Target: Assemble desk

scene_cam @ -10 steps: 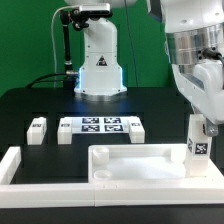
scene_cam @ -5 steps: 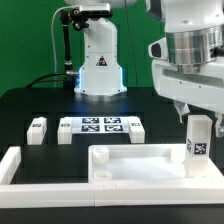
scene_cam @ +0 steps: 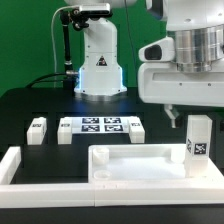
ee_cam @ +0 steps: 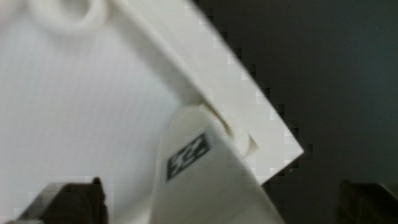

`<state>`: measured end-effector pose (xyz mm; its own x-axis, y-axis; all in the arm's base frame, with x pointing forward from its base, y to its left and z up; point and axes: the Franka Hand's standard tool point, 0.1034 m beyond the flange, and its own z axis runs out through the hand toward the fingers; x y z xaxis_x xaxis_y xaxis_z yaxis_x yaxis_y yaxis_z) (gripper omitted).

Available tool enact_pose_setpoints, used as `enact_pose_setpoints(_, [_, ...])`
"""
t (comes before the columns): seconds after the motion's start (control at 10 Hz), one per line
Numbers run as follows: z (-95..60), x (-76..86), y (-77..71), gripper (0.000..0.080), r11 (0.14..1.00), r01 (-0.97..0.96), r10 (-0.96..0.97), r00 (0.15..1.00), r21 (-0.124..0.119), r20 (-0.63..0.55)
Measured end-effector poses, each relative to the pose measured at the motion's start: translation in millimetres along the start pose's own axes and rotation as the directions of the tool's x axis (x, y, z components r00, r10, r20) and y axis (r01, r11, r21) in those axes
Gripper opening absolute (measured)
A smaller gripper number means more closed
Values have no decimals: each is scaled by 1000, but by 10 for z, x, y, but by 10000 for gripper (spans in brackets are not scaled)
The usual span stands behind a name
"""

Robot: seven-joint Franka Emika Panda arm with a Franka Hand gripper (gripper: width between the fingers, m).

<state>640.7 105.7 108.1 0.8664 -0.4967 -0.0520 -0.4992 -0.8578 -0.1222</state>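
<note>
The desk's white tabletop panel (scene_cam: pixel 130 160) lies flat at the front, rim up. One white leg block (scene_cam: pixel 199 138) stands upright on its corner at the exterior view's right, tag facing the camera. My gripper (scene_cam: pixel 195 112) hangs just above that leg, open and holding nothing. In the wrist view the tabletop (ee_cam: pixel 89 100) fills the left part of the picture and the tagged leg (ee_cam: pixel 205 160) rises between the dark fingertips (ee_cam: pixel 71 203) of the gripper (ee_cam: pixel 217 205), with a gap on each side. Three more legs (scene_cam: pixel 37 129), (scene_cam: pixel 66 130), (scene_cam: pixel 137 127) lie on the black table behind.
The marker board (scene_cam: pixel 100 125) lies between the loose legs. A low white border wall (scene_cam: pixel 20 165) runs along the front and the exterior view's left. The arm's white base (scene_cam: pixel 98 60) stands at the back, with a green backdrop behind the arm.
The gripper has opened and let go of the upright leg. The leg stays standing on the tabletop's corner.
</note>
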Motion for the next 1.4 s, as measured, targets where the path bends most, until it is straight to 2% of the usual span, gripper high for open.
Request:
enact_pose_setpoints(0.2, [23,13,-88,648,964,265,-266,964,-22,-30])
enact_pose_setpoints(0.3, [41,9,-124,648,949,316,-316,948,-20,-43])
enact_pose_setpoints(0.4, [40,17,-112,562,949,315,-315,948,-21,-42])
enact_pose_setpoints(0.5, [41,17,-111,426,953,303,-304,952,-20,-42])
enact_pose_setpoints(0.6, [41,23,-102,426,957,288,-288,957,-20,-43])
enact_pose_setpoints(0.7, [44,45,-59,305,975,221,-222,974,-23,-43])
enact_pose_setpoints(0.9, [46,49,-43,303,999,49,-50,998,-15,-43])
enact_pose_setpoints(1.1, [50,46,-7,297,980,-196,196,980,-10,-32])
enact_pose_setpoints(1.2, [53,34,-20,293,941,-339,339,941,0,-26])
enact_pose_setpoints(1.4, [57,46,-42,293,779,-626,626,780,41,9])
